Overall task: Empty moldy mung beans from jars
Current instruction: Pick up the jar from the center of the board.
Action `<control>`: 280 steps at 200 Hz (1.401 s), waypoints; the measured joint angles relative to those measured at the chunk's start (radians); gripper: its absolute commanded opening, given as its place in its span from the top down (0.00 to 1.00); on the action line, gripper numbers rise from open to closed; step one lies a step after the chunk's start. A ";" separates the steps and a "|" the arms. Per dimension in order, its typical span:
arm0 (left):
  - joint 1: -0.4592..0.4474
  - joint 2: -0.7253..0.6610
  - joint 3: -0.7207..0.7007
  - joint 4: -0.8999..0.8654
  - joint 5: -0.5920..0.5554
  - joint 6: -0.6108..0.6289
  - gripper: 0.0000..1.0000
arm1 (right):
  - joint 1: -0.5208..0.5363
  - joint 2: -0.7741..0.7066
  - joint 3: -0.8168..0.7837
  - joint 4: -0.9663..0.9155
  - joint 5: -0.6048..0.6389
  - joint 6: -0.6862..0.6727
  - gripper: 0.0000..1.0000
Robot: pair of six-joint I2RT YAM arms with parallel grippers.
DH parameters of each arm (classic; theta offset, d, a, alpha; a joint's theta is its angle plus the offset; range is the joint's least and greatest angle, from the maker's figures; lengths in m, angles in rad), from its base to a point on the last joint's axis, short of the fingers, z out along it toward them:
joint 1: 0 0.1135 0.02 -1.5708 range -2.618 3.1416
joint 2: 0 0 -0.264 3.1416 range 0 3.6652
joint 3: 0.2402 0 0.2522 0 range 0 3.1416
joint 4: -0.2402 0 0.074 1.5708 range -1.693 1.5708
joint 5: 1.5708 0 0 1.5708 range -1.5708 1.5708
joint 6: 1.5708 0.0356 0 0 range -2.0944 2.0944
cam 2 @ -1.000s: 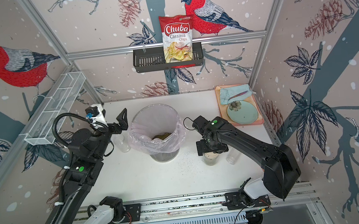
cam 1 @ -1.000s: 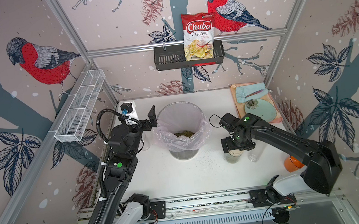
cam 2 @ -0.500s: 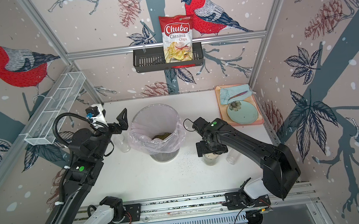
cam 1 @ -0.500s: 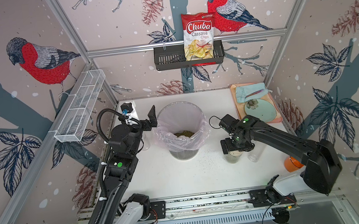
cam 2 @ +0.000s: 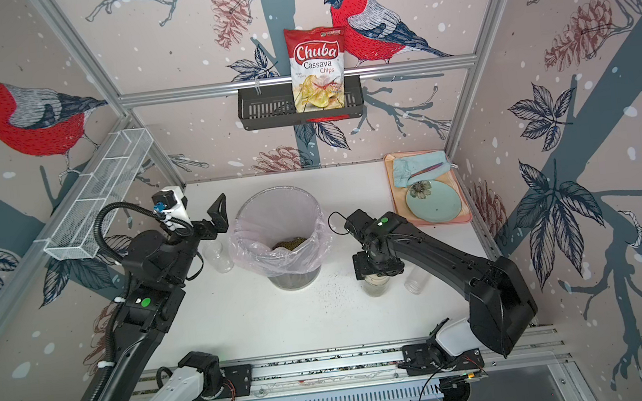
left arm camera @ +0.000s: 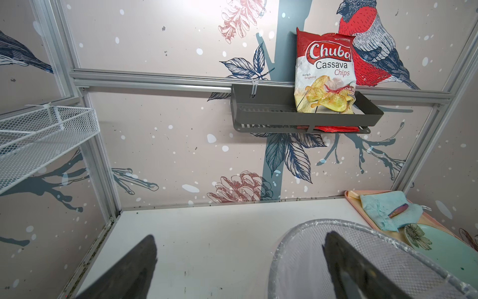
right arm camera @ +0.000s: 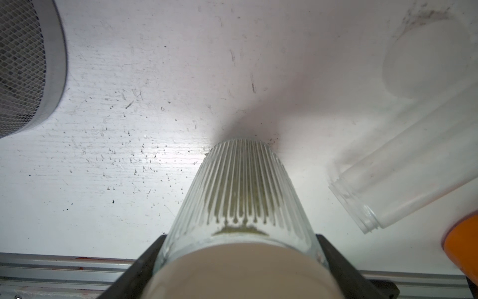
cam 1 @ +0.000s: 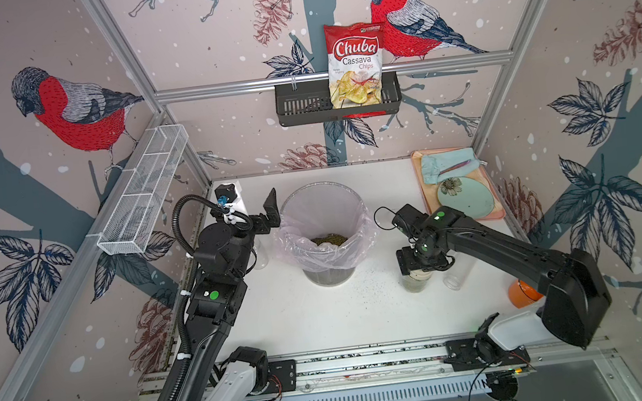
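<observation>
Right hand [right arm camera: 239,236] points straight down, fingers [right arm camera: 144,261] clasping the ribbed jar [right arm camera: 240,181].

Bright, evenly lit from above; bows at edges in both top views. Blurs at cream lid [right arm camera: 240,274] nearest right gripper [right arm camera: 240,238] (too close); dark shadow, glare past ribbed jar [right arm camera: 240,186].

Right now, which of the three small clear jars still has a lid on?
The ribbed glass jar with the cream lid, inside the right gripper; the tall clear tube and the short clear jar look lidless.
</observation>
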 measured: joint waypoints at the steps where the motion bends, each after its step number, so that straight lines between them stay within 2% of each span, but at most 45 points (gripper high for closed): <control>1: 0.000 0.000 0.000 0.000 0.000 0.000 0.02 | 0.000 0.000 0.000 0.000 0.000 0.000 0.22; 16: 0.000 -0.002 0.000 0.000 -0.001 0.000 0.02 | 0.000 -0.001 0.000 -0.001 -0.003 0.000 0.21; 30: 0.000 -0.002 0.000 0.000 -0.003 0.000 0.02 | 0.000 -0.001 0.000 -0.002 -0.007 0.000 0.13; 48: 0.000 -0.002 0.000 0.000 -0.003 0.000 0.02 | 0.000 -0.001 0.002 -0.005 -0.011 0.000 0.10; 176: 0.001 0.000 0.000 0.000 -0.007 0.000 0.02 | 0.011 0.001 0.003 -0.040 -0.011 0.000 0.08; 216: 0.001 0.000 0.000 0.000 -0.007 0.000 0.02 | 0.011 -0.001 0.000 -0.041 -0.011 0.000 0.13; 280: 0.001 -0.004 -0.002 0.000 -0.008 0.000 0.02 | 0.011 -0.002 0.000 -0.041 -0.014 0.000 0.32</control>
